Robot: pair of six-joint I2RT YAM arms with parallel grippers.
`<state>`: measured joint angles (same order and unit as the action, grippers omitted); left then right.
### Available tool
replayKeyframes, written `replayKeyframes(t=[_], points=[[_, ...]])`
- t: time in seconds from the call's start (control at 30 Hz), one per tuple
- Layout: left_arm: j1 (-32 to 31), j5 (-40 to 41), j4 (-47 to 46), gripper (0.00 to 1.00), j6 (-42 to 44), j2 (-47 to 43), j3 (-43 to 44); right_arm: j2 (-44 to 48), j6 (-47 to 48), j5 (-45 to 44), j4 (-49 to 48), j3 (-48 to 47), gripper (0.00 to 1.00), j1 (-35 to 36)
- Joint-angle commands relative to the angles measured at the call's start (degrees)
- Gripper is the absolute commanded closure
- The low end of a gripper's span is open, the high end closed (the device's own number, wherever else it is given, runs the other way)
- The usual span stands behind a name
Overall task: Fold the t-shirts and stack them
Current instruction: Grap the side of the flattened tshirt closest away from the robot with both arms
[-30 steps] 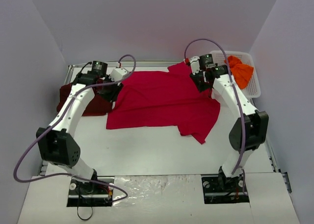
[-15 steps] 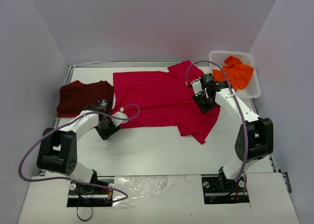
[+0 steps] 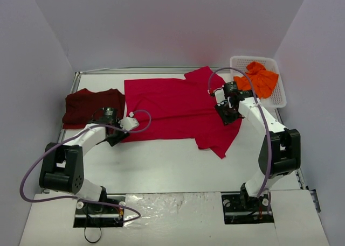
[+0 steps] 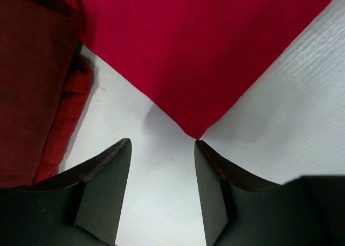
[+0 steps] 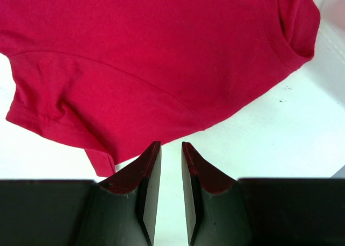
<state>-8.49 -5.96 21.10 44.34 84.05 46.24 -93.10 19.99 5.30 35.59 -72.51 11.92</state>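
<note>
Left wrist view: the left gripper (image 4: 161, 143) is released, its jaws spread with only bare white table (image 4: 291, 133) between them. The near-left corner of the bright red t-shirt (image 4: 205, 52) ends just beyond its tips at 12 o'clock. The folded dark maroon t-shirt (image 4: 32, 84) lies at 10 o'clock. A second ago this gripper was up at the red shirt's far-left corner, and it has since come down to the near one.

The right gripper (image 5: 171, 145) has its jaws only narrowly parted and grasps nothing. The red shirt's edge lies just ahead of it at 12 o'clock. It has drawn nearer from the collar end to the shirt's right side.

From above, the red shirt lies spread mid-table, its left edge much as before. The orange t-shirt (image 3: 261, 79) is heaped in the white lattice basket (image 3: 269, 59) at 2 o'clock.
</note>
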Motion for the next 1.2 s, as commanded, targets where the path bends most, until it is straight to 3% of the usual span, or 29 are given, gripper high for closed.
replayKeyframes(t=[0.0,0.53,1.17], points=[[0.2,-1.2,-0.3,0.51,1.8,-2.3,-0.1,-2.1,-0.7,-1.3,1.0,-1.1,0.81,-0.4],[-0.9,-5.3,4.2,0.51,1.9,-4.7,-0.2,-4.4,-0.3,-1.7,0.4,-0.3,0.82,-0.7],[-2.8,-4.6,-0.8,0.51,1.6,3.0,0.2,-5.1,-0.3,-2.1,0.4,0.3,0.82,-0.7]])
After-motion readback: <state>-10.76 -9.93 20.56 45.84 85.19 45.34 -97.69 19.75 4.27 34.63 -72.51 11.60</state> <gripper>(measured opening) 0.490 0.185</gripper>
